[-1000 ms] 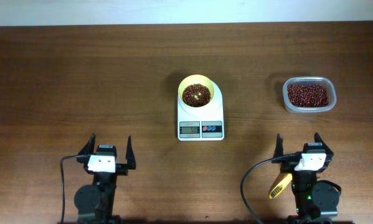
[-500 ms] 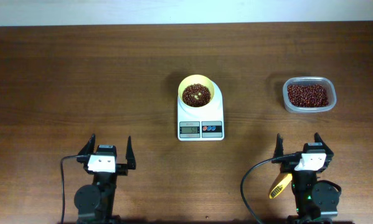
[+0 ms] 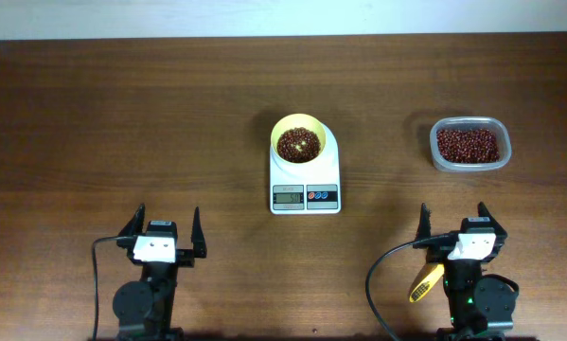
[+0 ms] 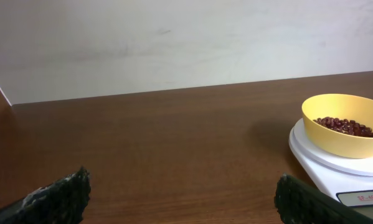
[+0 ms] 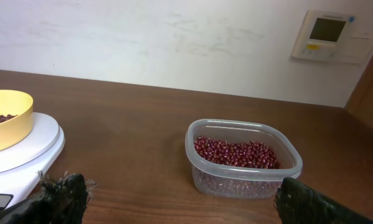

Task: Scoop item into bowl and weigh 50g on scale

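right now the white scale (image 3: 330,170) sits near the middle of the bench (image 3: 122,114), with its grey display (image 3: 288,197) and its red and blue buttons (image 3: 323,197) on the edge facing the arms. the pale-yellow bowl (image 3: 297,120) stands on the scale's platform, toward its far side, and holds a shallow heap of dark red-brown beans (image 3: 297,145). in the left wrist view the beans lie well below the rim. the digits on the display are too small to read. well off to the right of the scale, a clear rectangular tub (image 3: 469,122) rests on the bench with more of the same beans inside. the left tool (image 3: 168,216) hangs over the near edge, left of the scale, its fingers spread wide with nothing between them. the right tool (image 3: 453,213) hangs on the near side of the tub, likewise spread wide and empty. a yellow scoop (image 3: 423,282) lies nearer than the right tool and a little to its left, apart from its fingers. both tools are well apart from the scale, bowl and tub
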